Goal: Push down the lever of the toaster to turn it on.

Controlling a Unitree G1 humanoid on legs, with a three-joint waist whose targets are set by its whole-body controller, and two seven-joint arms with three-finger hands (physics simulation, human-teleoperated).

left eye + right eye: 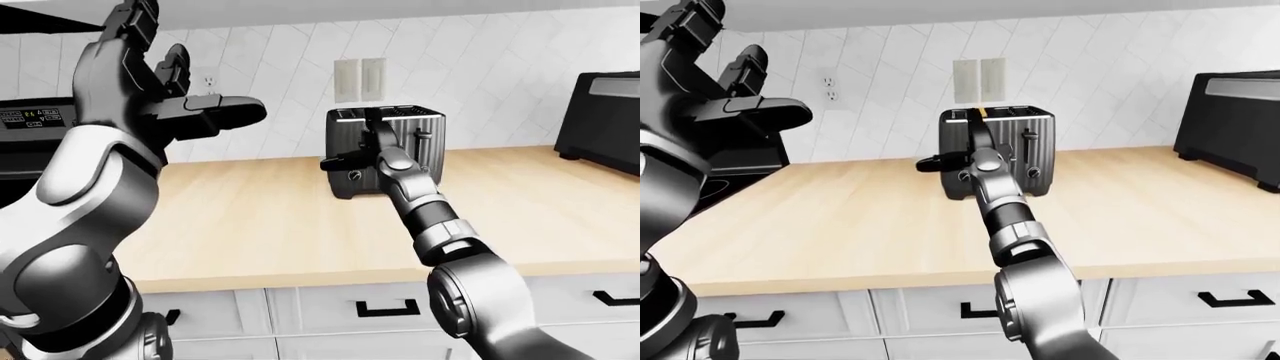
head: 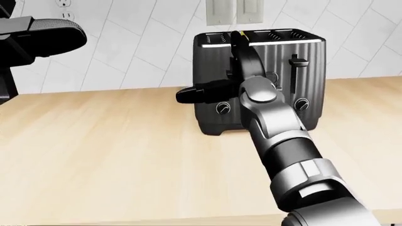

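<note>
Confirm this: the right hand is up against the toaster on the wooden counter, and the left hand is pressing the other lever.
Partly wrong. The right hand is at the toaster on the counter, but the left hand is raised well away from it, touching nothing, as the left-eye view shows.

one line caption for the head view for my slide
Right robot hand reaches the toaster on the wooden counter.
</note>
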